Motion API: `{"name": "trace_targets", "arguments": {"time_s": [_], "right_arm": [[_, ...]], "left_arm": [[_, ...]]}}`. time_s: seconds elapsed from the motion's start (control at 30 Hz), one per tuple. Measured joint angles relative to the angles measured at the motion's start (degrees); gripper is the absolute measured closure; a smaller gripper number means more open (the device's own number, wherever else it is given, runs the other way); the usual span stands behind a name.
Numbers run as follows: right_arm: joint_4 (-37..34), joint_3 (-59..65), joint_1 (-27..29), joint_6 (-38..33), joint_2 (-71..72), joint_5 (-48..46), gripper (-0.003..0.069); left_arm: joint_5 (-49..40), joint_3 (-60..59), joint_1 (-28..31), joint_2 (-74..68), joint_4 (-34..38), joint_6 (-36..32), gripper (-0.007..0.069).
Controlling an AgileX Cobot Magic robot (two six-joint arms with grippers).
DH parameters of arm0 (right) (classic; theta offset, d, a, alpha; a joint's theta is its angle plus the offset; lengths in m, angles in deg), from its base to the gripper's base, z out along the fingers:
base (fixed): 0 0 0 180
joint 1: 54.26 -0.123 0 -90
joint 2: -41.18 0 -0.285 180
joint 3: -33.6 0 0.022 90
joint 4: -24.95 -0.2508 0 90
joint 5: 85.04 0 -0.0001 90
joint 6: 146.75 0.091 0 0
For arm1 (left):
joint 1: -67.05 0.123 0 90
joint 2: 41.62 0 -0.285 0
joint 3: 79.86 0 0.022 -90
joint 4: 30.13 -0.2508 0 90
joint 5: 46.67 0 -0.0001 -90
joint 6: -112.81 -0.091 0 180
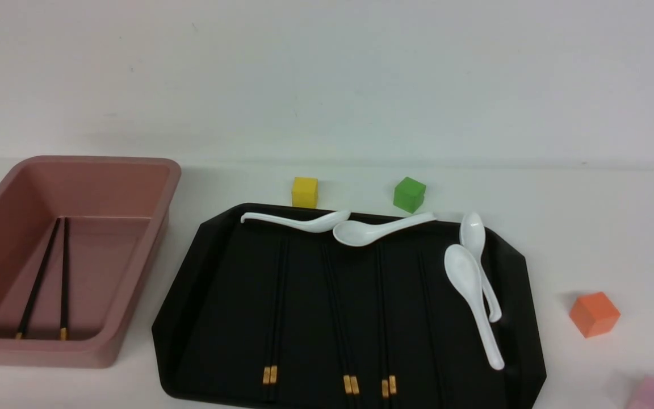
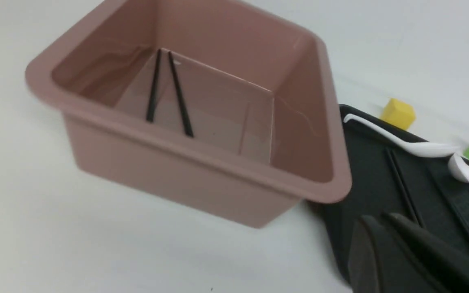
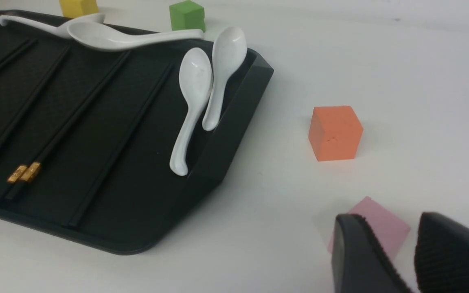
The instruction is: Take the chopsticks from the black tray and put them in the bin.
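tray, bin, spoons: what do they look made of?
Tray: looks like hard plastic, black, with a sheen at the rim and a fine-textured floor in the right wrist view.
Bin: likely moulded plastic, matte dusty pink; thick rounded rim, faint reflections on its inner walls.
Spoons: glossy white, ceramic or melamine; the look cannot settle which.

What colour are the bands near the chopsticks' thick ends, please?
Gold-orange, clearest in the right wrist view.

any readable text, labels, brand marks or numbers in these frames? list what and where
None readable in any view.
Gold-orange bands on the long thin black chopsticks: possibly patterned, too small to tell.
Glossy black tray, dusty-pink plastic bin, white spoons, coloured cubes: all plain, no markings.
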Motion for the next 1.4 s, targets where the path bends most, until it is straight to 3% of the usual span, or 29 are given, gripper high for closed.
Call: {"name": "trace_targets", "arguments": {"time_s": [0.47,1.4], "right_arm": [[0.0,0.0,0.0,0.0,0.0,0.0,0.0419],[0.0,0.0,0.0,0.0,0.0,0.0,0.0419]], "left_arm": [[-5.61,-1.8,-1.62,1.72,-0.32,-3.42,0.0616],[-6.02,-1.86,-1.67,1.72,0.5,-3.58,0.0592]]}}
